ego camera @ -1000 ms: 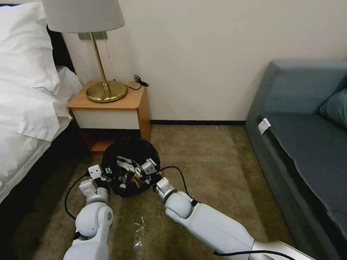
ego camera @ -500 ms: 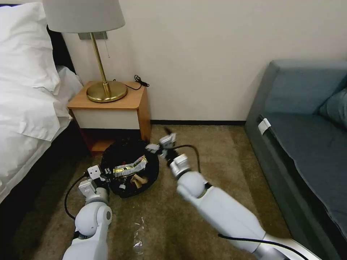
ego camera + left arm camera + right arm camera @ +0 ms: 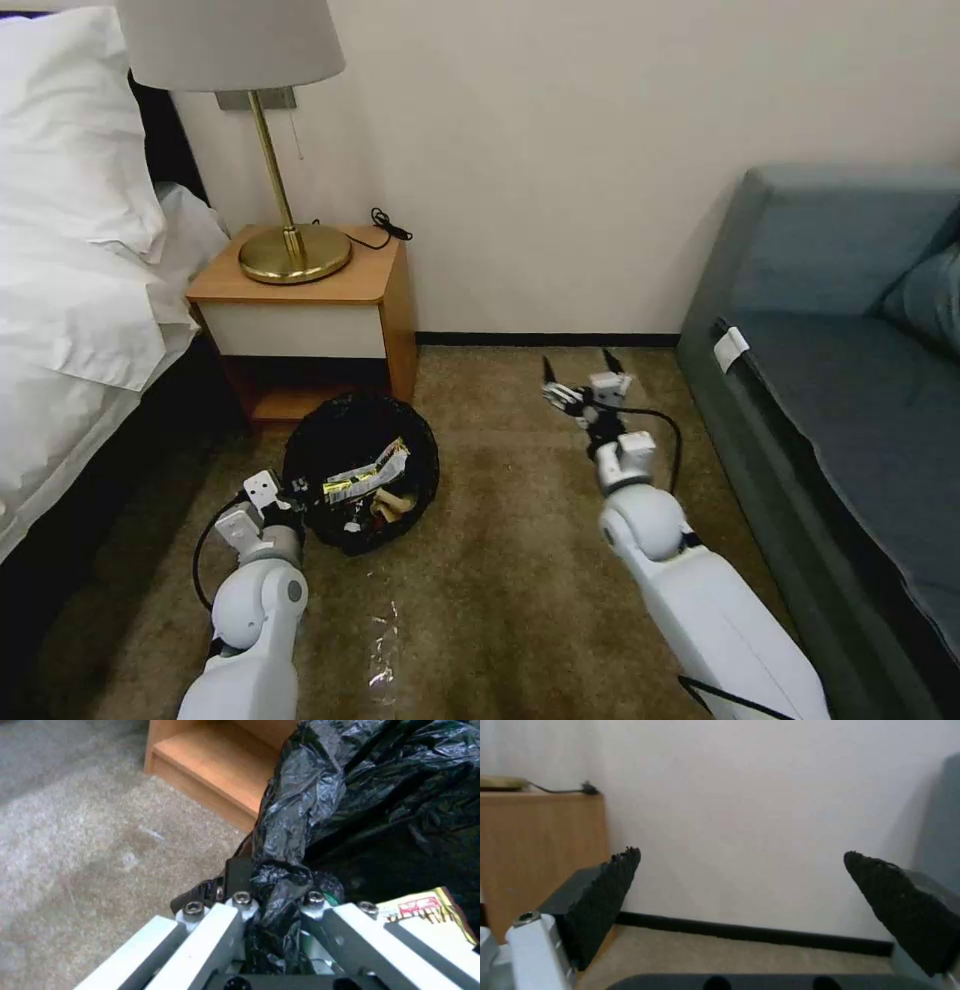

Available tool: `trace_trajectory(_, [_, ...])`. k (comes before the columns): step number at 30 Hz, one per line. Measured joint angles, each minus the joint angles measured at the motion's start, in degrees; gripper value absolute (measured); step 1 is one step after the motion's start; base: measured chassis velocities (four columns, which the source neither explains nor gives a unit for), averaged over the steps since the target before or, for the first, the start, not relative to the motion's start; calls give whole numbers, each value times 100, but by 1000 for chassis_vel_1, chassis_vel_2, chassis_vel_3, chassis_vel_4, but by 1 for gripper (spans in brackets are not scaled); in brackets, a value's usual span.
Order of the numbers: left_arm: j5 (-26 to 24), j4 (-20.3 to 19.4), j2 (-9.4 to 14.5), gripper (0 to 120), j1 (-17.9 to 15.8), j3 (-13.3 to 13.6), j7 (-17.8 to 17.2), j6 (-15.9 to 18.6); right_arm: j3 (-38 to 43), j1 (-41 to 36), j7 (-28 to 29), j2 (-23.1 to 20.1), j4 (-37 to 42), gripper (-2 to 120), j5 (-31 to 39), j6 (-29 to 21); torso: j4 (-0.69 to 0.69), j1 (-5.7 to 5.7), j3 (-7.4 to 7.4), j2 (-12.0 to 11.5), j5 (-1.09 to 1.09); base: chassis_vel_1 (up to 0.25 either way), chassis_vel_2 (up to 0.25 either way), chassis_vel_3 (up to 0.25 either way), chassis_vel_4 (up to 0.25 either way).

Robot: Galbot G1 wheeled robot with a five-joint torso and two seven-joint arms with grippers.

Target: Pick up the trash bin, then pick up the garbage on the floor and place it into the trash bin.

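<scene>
1. Head view: the trash bin [image 3: 360, 470] is being lowered toward the floor [image 3: 520, 560] just in front of the wooden nightstand [image 3: 310, 300], its black bag liner [image 3: 330, 425] folded over the rim. Inside lie pieces of the garbage [image 3: 366, 477]: a gold-and-white wrapper and a crumpled brown piece beside it. The left gripper [image 3: 285, 497] sits at the bin's near-left rim, as it did a second ago. The right gripper [image 3: 580, 375] has changed most: a second ago it was over the bin's mouth, half a second ago it was at the bin's far right edge, and now it hangs well to the right of the bin, above bare carpet, between the nightstand and the grey sofa [image 3: 850, 380]. Its fingers are spread wide and carry nothing. A pale shiny strip of tape [image 3: 383, 650] lies on the carpet near the robot.

2. Left wrist view: the left gripper [image 3: 272, 896] is clamped on a bunched fold of the black liner [image 3: 350, 795] at the rim. A red-and-yellow wrapper [image 3: 430, 907] shows inside the bin.

3. Right wrist view: the right gripper [image 3: 740, 885] faces the wall [image 3: 740, 795] and its dark baseboard [image 3: 760, 933]; its two black ridged pads [image 3: 605, 900] stand far apart, empty.
</scene>
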Motion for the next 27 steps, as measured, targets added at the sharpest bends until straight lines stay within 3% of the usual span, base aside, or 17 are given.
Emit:
trace_trajectory(9, [-893,115,-15,3,-57,-25,-372,204,329,-375,-161,49,-9,100,-148,179,1,0,0,0,-2,0,0,0,0])
trace_trajectory(13, [-929,137,-43,3,-121,-3,-438,225,381,-470,-226,125,-76,100,-245,269,0,0,0,0,-2,0,0,0,0])
trace_trajectory(19, [-920,67,-6,32,-225,91,-620,272,620,-767,-381,204,-104,100,-376,450,0,0,-1,0,-2,0,0,0,0])
trace_trajectory(27, [-772,-124,40,54,-212,164,-782,296,889,-913,-485,190,-107,100,-383,538,0,0,0,0,-2,0,0,0,0])
